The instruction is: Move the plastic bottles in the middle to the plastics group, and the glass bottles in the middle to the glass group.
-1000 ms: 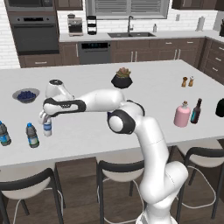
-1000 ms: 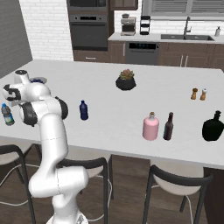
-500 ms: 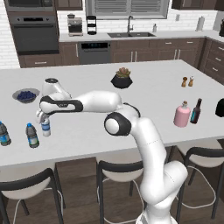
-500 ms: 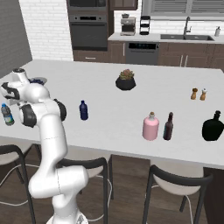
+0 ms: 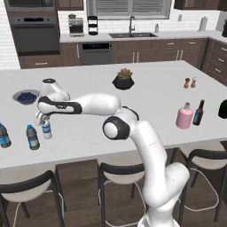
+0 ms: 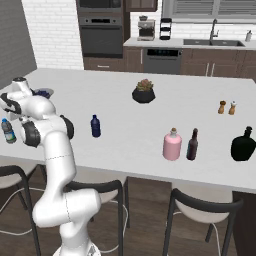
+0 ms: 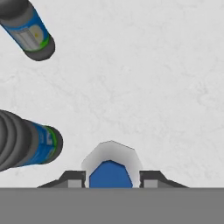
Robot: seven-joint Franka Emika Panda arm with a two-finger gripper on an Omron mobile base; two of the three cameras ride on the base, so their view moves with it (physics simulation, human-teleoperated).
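My tool [image 5: 44, 119] is clamped on the clear bottle [image 5: 46, 130], far out over the left end of the tabletop [image 5: 150, 102]. From the left base view the bottle stands upright under my hand, its base at or just above the surface (I cannot tell which). In the hand view my two fingertips [image 7: 72, 178] sit on either side of its top [image 7: 111, 168], pale with a blue centre, pressed close against it.

Just beside it, to the left, stand the two blue-labelled bottles [image 5: 32, 136] [image 5: 4, 135], both upright near the front edge; the nearer one is close to the bottle I hold, not touching. In the hand view they show as grey ribbed bodies with blue label bands [image 7: 37, 144] [image 7: 27, 31].

The navy bottle [image 6: 95, 126] stands alone in the middle of the tabletop, well apart from my hand. Toward the right end the pink bottle [image 5: 184, 116] stands just beside the slim dark bottle [image 5: 198, 112]. A bowl [image 5: 25, 96] sits behind my arm, a potted plant [image 5: 123, 79] further back, and two shakers [image 5: 190, 82] off to the right.
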